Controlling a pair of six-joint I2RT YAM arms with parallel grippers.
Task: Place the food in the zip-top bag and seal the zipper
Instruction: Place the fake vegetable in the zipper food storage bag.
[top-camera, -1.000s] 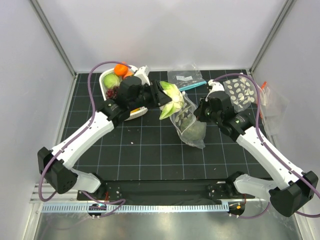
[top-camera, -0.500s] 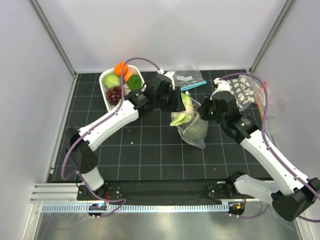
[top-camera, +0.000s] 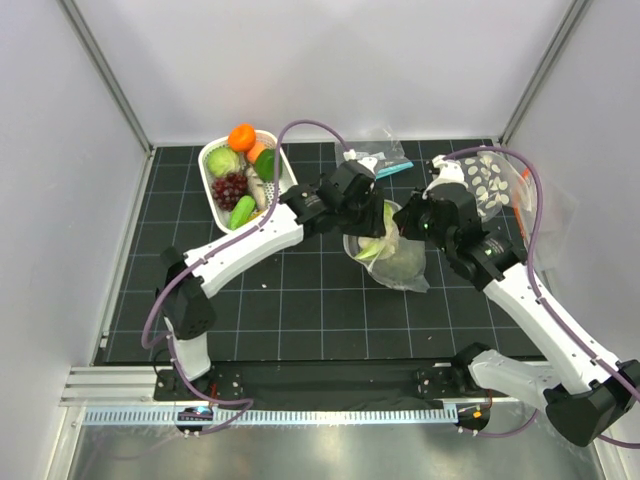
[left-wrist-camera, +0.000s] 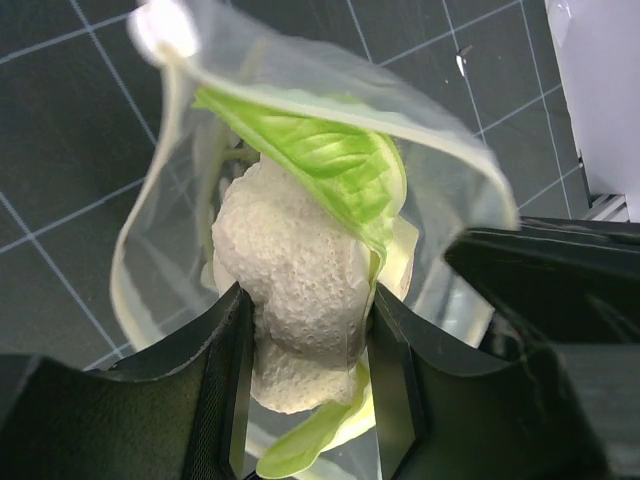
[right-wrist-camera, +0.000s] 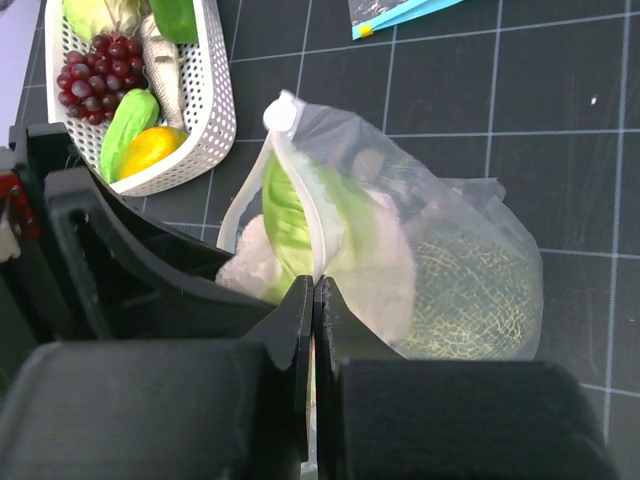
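**Top external: cauliflower at the bag's mouth**

From above we see both arms meet over the bag (top-camera: 405, 268), with open mat around and the basket (top-camera: 212, 190) well apart. Half a second ago the left gripper (top-camera: 372, 220) stood beside the mouth.

Left wrist: it clamps the cauliflower (left-wrist-camera: 295, 290) inside the rim.

Right wrist: the right gripper (right-wrist-camera: 313, 300) pinches the zipper (right-wrist-camera: 298, 190), and the melon (right-wrist-camera: 470, 290) lies inside.

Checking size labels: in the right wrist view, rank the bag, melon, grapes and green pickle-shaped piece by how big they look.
Largest to smallest:
1. bag
2. melon, inside the bag
3. grapes and green piece: they look about alike, so I leave them unranked.
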